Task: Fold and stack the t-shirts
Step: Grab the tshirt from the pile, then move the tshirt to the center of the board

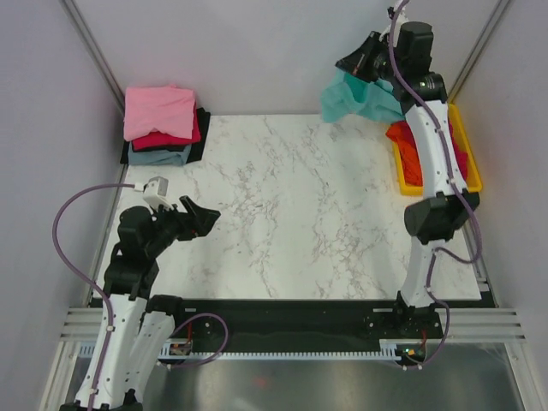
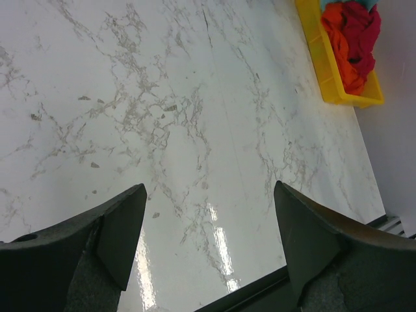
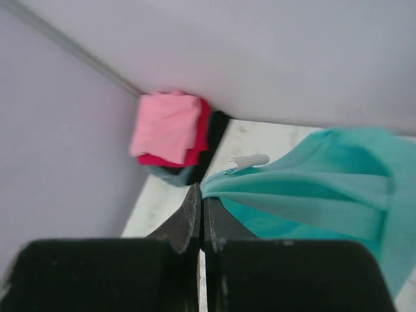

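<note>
My right gripper [image 1: 358, 62] is raised high at the back right and is shut on the edge of a teal-green t-shirt [image 1: 358, 98], which hangs from it above the table. In the right wrist view the jaws [image 3: 201, 195] pinch the teal cloth [image 3: 312, 188] at its edge. A stack of folded t-shirts [image 1: 161, 124] lies at the back left corner, pink on top, then crimson, grey-blue and black; it also shows in the right wrist view [image 3: 170, 130]. My left gripper [image 1: 204, 216] is open and empty, well above the left of the table.
A yellow plastic tray [image 1: 467, 154] at the right edge holds crumpled red and orange shirts [image 1: 409, 150]; it also shows in the left wrist view [image 2: 325, 62]. Grey walls enclose the marble table [image 1: 291, 214] on three sides.
</note>
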You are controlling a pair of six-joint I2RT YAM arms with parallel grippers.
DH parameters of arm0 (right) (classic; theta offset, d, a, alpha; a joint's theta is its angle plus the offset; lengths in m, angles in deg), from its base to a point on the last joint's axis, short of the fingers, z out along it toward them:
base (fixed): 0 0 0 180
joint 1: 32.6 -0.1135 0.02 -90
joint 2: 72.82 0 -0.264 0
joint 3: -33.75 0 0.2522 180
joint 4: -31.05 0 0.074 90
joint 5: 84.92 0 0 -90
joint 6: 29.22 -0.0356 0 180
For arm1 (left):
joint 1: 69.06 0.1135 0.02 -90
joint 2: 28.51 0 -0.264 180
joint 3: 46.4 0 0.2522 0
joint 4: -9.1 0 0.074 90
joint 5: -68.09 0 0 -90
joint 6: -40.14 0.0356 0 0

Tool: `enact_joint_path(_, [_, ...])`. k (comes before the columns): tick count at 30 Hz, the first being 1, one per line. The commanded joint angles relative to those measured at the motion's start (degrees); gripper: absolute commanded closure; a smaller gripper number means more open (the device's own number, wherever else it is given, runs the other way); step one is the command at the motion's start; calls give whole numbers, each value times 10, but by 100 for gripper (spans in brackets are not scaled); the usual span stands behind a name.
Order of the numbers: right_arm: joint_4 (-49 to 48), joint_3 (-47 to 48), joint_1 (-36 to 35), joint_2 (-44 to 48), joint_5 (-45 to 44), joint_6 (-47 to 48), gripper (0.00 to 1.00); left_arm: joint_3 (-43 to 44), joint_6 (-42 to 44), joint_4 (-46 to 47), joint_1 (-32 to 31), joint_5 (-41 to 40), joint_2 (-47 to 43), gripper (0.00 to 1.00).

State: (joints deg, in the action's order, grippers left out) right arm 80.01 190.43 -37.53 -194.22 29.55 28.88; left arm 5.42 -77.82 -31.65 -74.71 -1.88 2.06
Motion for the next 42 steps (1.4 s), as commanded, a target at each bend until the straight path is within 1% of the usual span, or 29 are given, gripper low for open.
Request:
enact_joint_path(1, [-193,-96,28,193,47,-72,100,2,22,8,-2,-10,-9,13])
enact_joint_path(2, [-189,-109,46,210,39,-70,100,3,22,8,-3,-12,-11,13])
enact_joint_path(4, [-173,-130,83,215,47,-80,100,3,22,6,-3,-15,-16,13])
enact_joint_path(5, [-167,-168,102,216,51,-80,100,3,22,4,-3,-21,-20,13])
enact_joint_path(7, [-149,-219,106,224,34,-51,100,1,21,4,-3,-28,-24,13])
enact_joint_path(8, [-138,-278,105,231,17,-38,100,2,21,3,-2,-35,-24,13])
enact_joint_path(10, [-119,-344,106,238,-12,-10,100,3,21,1,-2,-39,-21,13])
enact_joint_path(11, [-116,-414,105,243,-17,-4,93,3,21,1,-2,-40,-19,13])
enact_joint_path(12, [-89,-446,105,245,-32,8,81,3,21,-2,-3,-40,-15,13])
enact_joint_path(13, [-69,-473,105,247,-72,17,50,6,22,-4,-2,-39,-13,13])
enact_joint_path(14, [-54,-540,105,265,-105,21,29,6,23,-5,-2,-39,-13,13])
enact_joint_path(15, [-48,-581,105,279,-142,14,14,6,22,-6,-3,-42,-13,13])
enact_joint_path(16, [-50,-621,106,295,-178,9,3,7,22,-7,-3,-41,-13,13])
enact_joint_path(17, [-54,-687,112,328,-239,5,2,7,21,-7,-3,-40,-11,13])
enact_joint_path(19, [-65,-725,121,354,-270,3,2,7,20,-7,-3,-37,-8,13])
enact_joint_path(22, [-42,-736,119,392,-274,13,2,6,18,-7,-3,-34,3,14])
enact_joint_path(25, [-13,-743,79,447,-317,16,2,6,13,-9,-3,-41,17,16])
enact_joint_path(26, [-14,-767,53,484,-322,8,2,5,6,-9,-3,-50,30,16])
enact_joint_path(27, [-22,-785,29,499,-314,0,2,5,4,-10,-3,-54,38,17])
enact_joint_path(28, [-32,-807,21,514,-295,-4,2,4,2,-11,-3,-56,47,19])
enact_joint_path(29, [-36,-844,17,532,-281,-10,2,3,-8,-10,-3,-59,68,20])
enact_joint_path(30, [-39,-860,17,537,-268,-10,2,3,-13,-7,-4,-59,78,22])
enact_joint_path(32, [-63,-910,17,544,-246,-7,6,-2,-23,2,-6,-53,110,25])
enact_joint_path(34, [-72,-936,13,538,-202,-1,8,-8,-28,8,-8,-52,125,26])
enact_joint_path(35, [-70,-944,12,538,-202,2,8,-11,-35,16,-8,-49,128,28])
enact_joint_path(38, [-88,-976,10,543,-203,2,9,-29,-52,38,-11,-52,138,30])
enact_joint_path(40, [-115,-985,4,533,-173,-6,14,-34,-60,53,-16,-60,160,30])
enact_joint_path(42, [-139,-984,-40,511,-161,-14,17,-34,-66,68,-22,-67,178,30])
